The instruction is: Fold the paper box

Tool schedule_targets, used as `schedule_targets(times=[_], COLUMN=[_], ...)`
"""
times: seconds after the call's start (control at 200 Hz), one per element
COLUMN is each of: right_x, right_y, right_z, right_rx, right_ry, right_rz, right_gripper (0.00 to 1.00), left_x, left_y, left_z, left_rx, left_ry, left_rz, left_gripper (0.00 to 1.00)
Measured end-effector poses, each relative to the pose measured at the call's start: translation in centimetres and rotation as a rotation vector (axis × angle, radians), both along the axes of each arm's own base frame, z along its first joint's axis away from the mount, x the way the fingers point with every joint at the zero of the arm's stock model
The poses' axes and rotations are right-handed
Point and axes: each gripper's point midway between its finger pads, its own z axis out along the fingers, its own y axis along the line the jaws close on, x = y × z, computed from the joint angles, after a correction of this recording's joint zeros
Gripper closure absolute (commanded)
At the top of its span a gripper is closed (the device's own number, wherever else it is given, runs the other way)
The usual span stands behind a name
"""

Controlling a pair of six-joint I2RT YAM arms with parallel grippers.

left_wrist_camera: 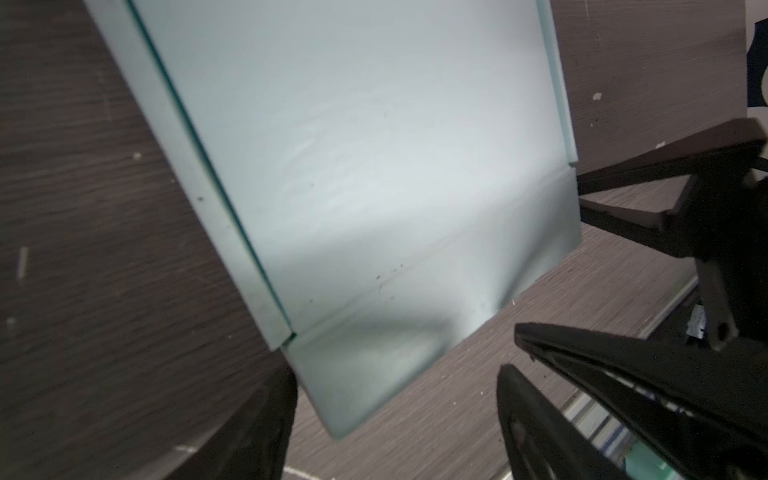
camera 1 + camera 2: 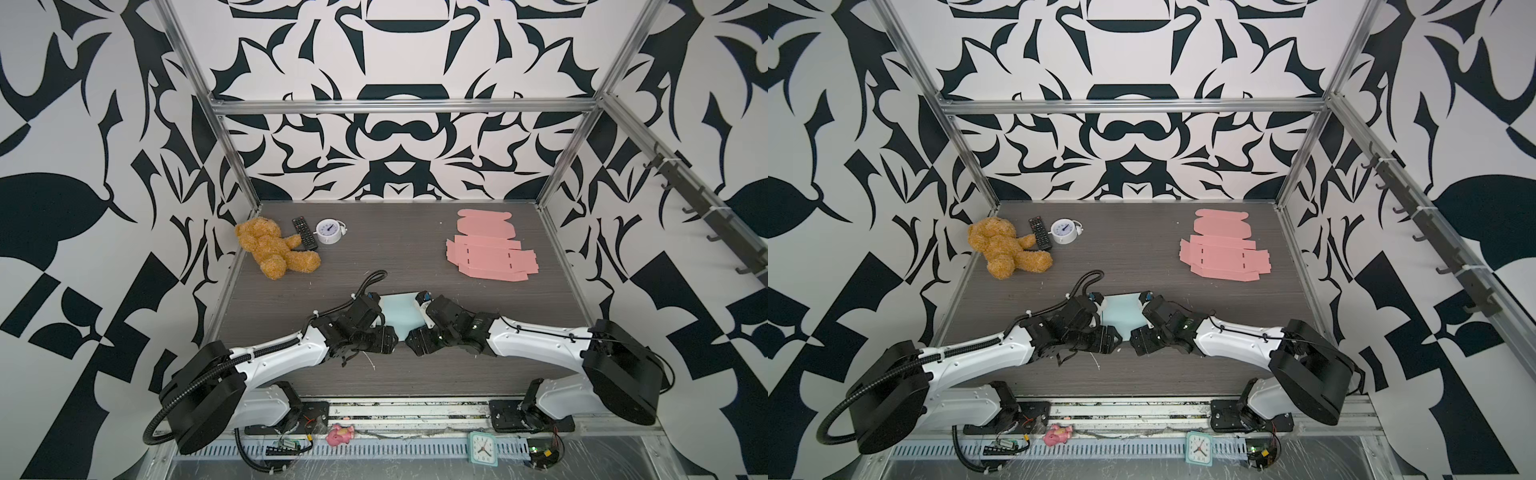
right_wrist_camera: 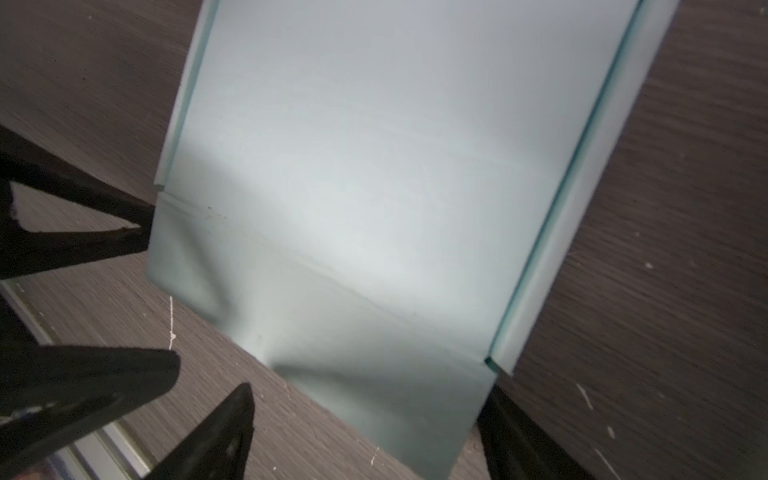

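The blue box (image 2: pixel 399 313) lies on the table (image 2: pixel 415 257) just toward 6 o'clock from the centre, between the two wrists, and it looks mostly formed: a broad flat panel faces up and narrow doubled walls run along both long sides. What seems left is the flap (image 1: pixel 415 311) on the edge nearest the robot. It is creased but sticks out past the body, dented and wavy, and is not tucked in. Tucking it would probably finish the fold, though whether the far end at 12 o'clock is closed cannot be told from any view. The left gripper (image 1: pixel 399 374) is released, its fingers spread wide with the flap's corner lying between them and nothing clenched. The right gripper (image 3: pixel 368 392) is released too, straddling the flap's other corner without pinching it. In both top views the black wrists cover the fingers and the flap, so only the wrist views show the crease, the dents and the spread fingers, and each wrist view also catches the opposite gripper's fingers just beside the flap. The top views alone show the rest of the table: a stack of pink blanks (image 2: pixel 486 249) lying flat at about 2 o'clock, and a teddy bear (image 2: pixel 274 247), a remote (image 2: pixel 304 233) and an alarm clock (image 2: pixel 329 231) together at about 10 o'clock, all well apart from the work.
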Motion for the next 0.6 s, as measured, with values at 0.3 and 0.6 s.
schedule_targets(times=[0.3,0.6], right_x=[-0.12,-0.3], right_y=[0.02,0.0], right_z=[-0.15,-0.86], right_rx=[-0.009,-0.031], right_ry=[-0.003,0.006], right_rz=[0.0,0.005], right_gripper=[0.15,0.16], left_x=[0.01,0.11], left_y=[-0.06,0.02], left_z=[-0.03,-0.13], left_rx=[0.0,0.005], left_ry=[0.001,-0.001], left_rz=[0.007,0.013], left_gripper=[0.22,0.26])
